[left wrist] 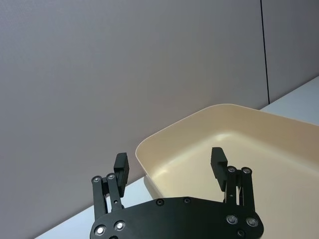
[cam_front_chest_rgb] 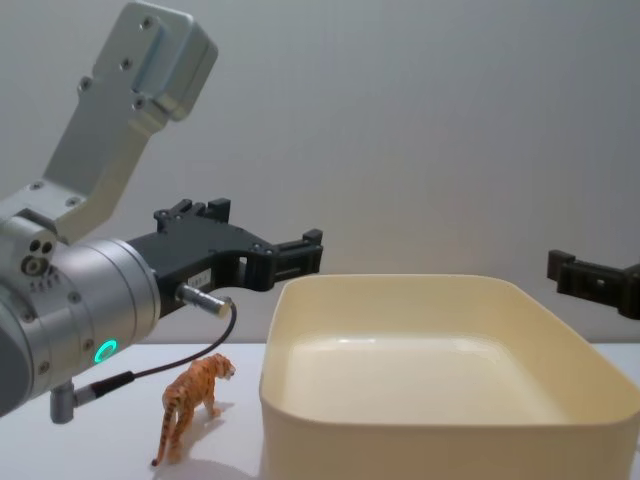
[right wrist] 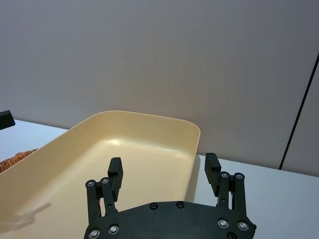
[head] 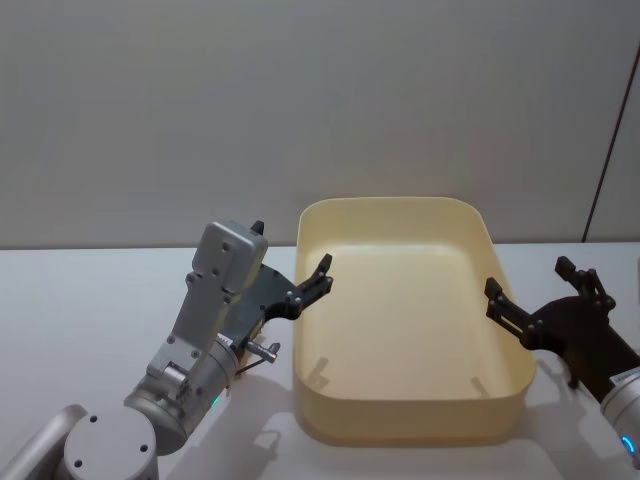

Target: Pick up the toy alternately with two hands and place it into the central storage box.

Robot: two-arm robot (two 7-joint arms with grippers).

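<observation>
The left black flat-fingered gripper hangs wide and empty over the left rim of the large cream plastic rectangular tub. The right gripper, also wide, hovers by its right rim. The small orange striped toy tiger stands on the white surface beside the tub's left wall, under the left arm, head toward the tub. No readable writing.

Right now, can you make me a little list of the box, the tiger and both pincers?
storage box: cream tub, middle of the white table, nothing inside
toy tiger: standing on the table, left of the box, below the left arm
left pincer: open, empty, by the box's left rim
right pincer: open, empty, by the box's right rim
</observation>
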